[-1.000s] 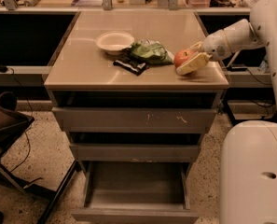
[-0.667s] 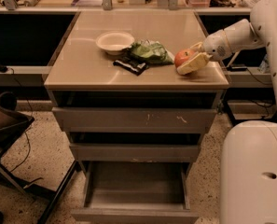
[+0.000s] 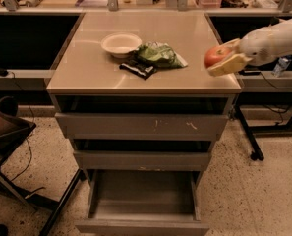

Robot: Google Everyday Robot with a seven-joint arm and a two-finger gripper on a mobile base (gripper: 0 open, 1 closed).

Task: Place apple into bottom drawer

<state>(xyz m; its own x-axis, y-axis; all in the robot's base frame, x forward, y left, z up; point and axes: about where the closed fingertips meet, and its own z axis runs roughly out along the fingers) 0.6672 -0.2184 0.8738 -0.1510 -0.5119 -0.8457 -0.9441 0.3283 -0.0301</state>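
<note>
Camera view shows the cream two-finger gripper [image 3: 220, 63] at the right edge of the beige cabinet top [image 3: 135, 80], clenched around the small round red apple [image 3: 215, 55], high above the pulled-out grey metal bottom drawer [image 3: 143, 226] and well apart from the white bowl [image 3: 121, 44] and green foil snack bag [image 3: 158, 54].

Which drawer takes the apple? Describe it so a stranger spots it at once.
Find the grey cabinet with the tan top, where the gripper holds the apple near the right edge. Go down its three drawers to the bottom drawer, nearest the floor. It alone is pulled far out, its deep tray showing.
</note>
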